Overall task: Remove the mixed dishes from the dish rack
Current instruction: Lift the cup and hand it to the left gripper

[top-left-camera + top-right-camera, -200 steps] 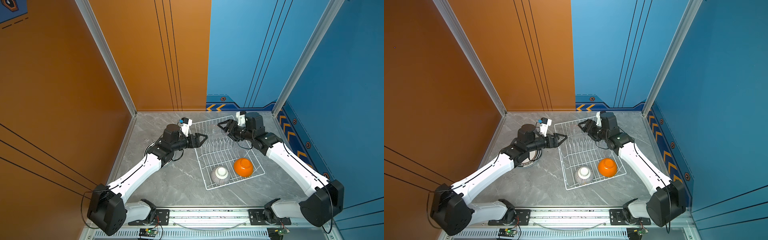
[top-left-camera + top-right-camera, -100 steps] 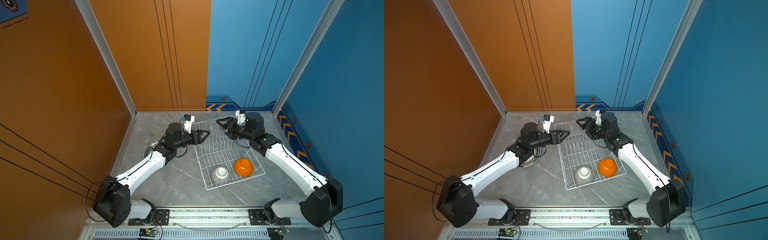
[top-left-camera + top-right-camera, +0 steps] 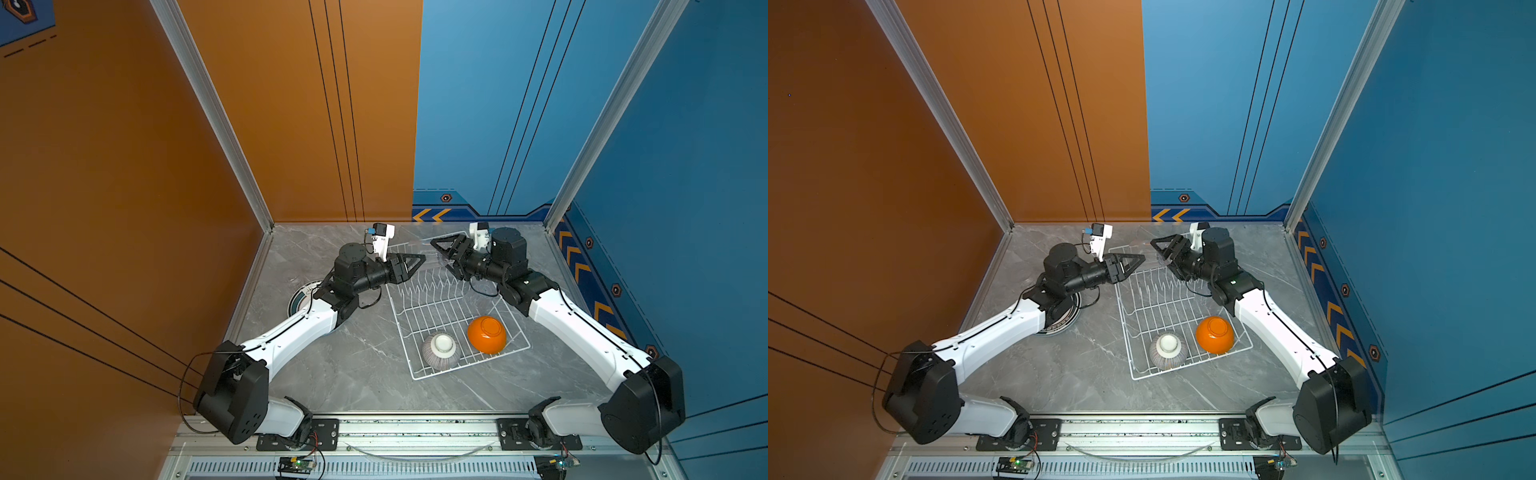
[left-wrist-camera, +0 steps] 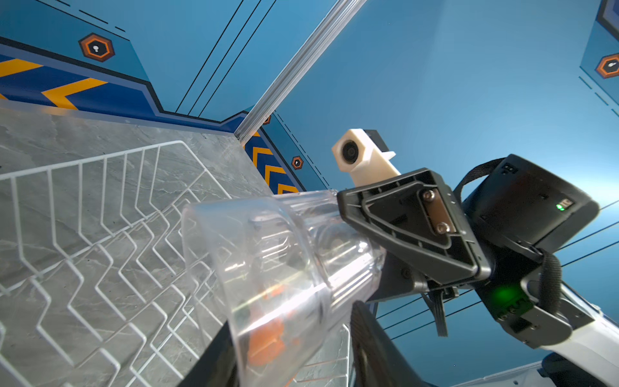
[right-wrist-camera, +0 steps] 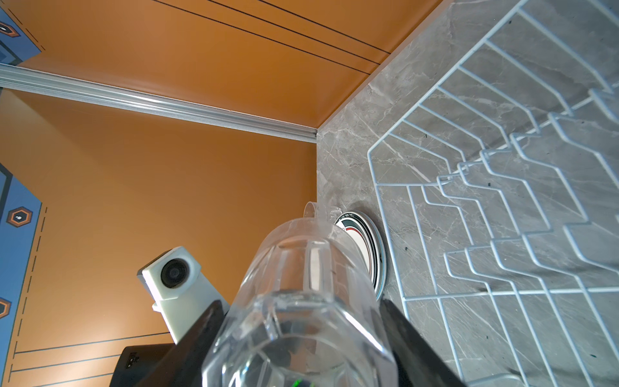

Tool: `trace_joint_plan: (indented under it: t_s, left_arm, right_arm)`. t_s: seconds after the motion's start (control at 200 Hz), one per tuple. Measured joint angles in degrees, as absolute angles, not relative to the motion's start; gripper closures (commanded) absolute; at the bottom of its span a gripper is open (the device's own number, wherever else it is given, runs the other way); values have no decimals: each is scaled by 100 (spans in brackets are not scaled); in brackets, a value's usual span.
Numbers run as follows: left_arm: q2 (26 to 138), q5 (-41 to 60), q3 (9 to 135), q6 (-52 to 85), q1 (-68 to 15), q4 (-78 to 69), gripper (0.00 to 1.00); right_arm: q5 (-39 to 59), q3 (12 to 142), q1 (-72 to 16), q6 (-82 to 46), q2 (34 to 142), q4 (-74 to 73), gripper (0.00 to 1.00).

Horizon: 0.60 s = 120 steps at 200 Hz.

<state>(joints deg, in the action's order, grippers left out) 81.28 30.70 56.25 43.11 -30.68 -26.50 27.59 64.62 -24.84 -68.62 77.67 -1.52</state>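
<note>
My right gripper is shut on a clear glass tumbler, which it holds lying level above the far end of the white wire dish rack. My left gripper faces it, open, with its jaws on either side of the tumbler's mouth. A gap shows beside one finger. An orange bowl and a grey-striped bowl lie upside down in the rack's near end.
Stacked plates lie on the grey table left of the rack, partly under my left arm. The orange wall stands close on the left and the blue wall close behind and to the right.
My left gripper has swung to the rack's far end and its jaws have narrowed around the tumbler's mouth. My right gripper has risen slightly with the tumbler in it.
</note>
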Motion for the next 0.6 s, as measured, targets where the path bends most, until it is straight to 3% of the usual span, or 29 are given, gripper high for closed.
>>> trace_joint_plan:
  t_s: [0.195, 0.33, 0.49, 0.601]
  left_arm:
    - [8211, 3124, 5638, 4327, -3096, -2917, 58]
    - [8246, 3218, 5662, 4357, -3120, -3022, 68]
    - [8283, 3227, 5671, 4410, -3138, -3037, 70]
    - [8305, 3271, 5671, 4482, -3144, -3079, 77]
  right_arm:
    - [2832, 6429, -2473, -6995, 7769, -349, 47]
    - [2851, 6340, -2456, -7083, 7791, -532, 47]
    - [2895, 6237, -2440, -7205, 7854, -760, 46]
    - [2886, 6195, -2427, -7253, 7867, -849, 44]
